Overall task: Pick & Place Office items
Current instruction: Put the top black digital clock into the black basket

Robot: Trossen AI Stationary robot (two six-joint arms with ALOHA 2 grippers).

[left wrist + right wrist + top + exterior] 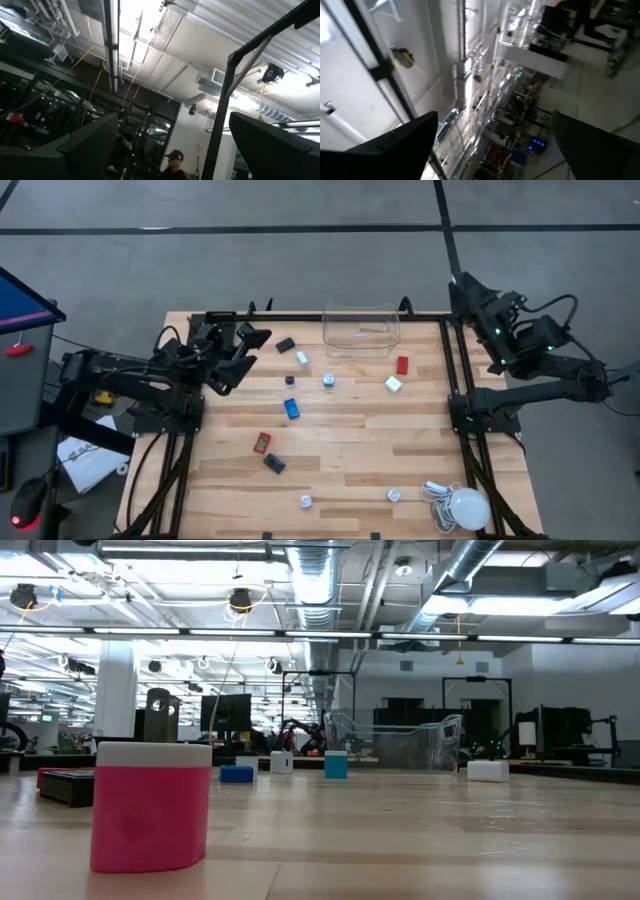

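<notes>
Dark left claw (252,348) is hanging wide open and empty over the tabletop (350,450) at about 10 o'clock, nearest a small black piece (285,345). Right claw (460,288) is waiting off the edge at 2 o'clock, fingers spread, gripping nothing. Office items are lying loose: white block (302,357), blue block (291,408), red clip (261,442), red piece (402,364), white cube (393,384), more silvery bits near 6 o'clock. Judging it: nothing picked yet; best to be dropping straight down on the black piece, fingers straddling it, then carrying it to the clear bin (361,330) at 12 o'clock. White bulb with cable (462,507) is sitting at 5 o'clock, well apart, blocking nothing.
</notes>
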